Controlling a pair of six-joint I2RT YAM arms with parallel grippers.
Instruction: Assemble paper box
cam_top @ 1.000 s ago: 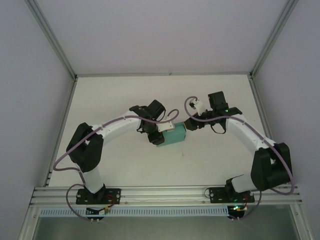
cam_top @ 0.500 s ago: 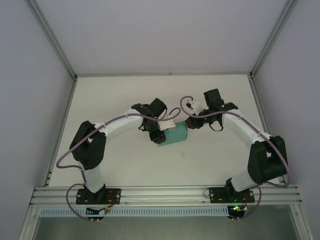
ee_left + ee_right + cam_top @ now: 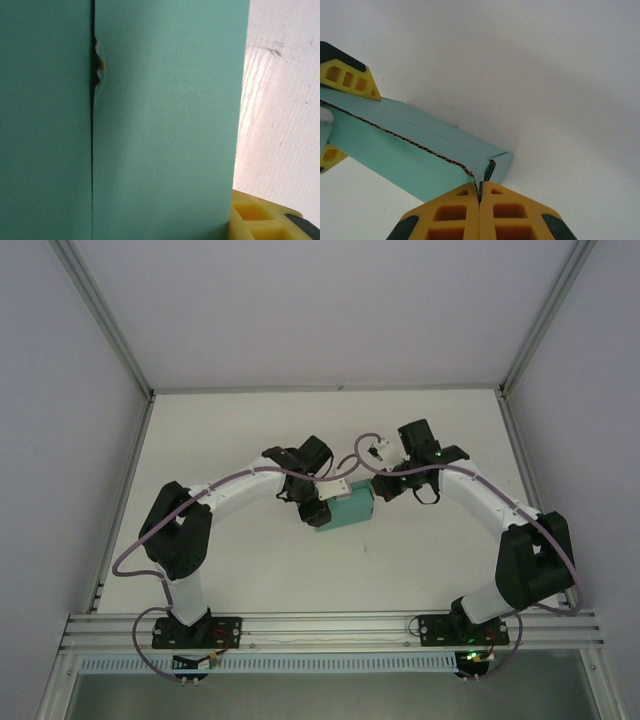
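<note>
The teal-green paper box (image 3: pixel 347 510) lies mid-table between the two arms. My left gripper (image 3: pixel 323 503) is clamped across its left end. The left wrist view is close on the box wall (image 3: pixel 165 120) with a dark seam (image 3: pixel 92 150) and one yellow finger (image 3: pixel 255 220) against the box's right edge. From the right wrist, both left fingers (image 3: pixel 350 75) flank the far end of the box (image 3: pixel 405 155). My right gripper (image 3: pixel 480 186) is shut, its tips pinching the thin corrugated edge at the box's near corner, beside a small side flap (image 3: pixel 501 165).
The box rests on a white tabletop (image 3: pixel 420 550). Aluminium frame posts (image 3: pixel 100 315) and grey walls bound the table on the left, right and back. Purple cables (image 3: pixel 240 478) loop along both arms. The arm bases stand on the rail (image 3: pixel 330 628) at the near edge.
The right gripper has dipped slightly at the box's right end and closed its jaws on the corner edge. The left gripper has kept its hold, with the box shifting slightly right early on.
</note>
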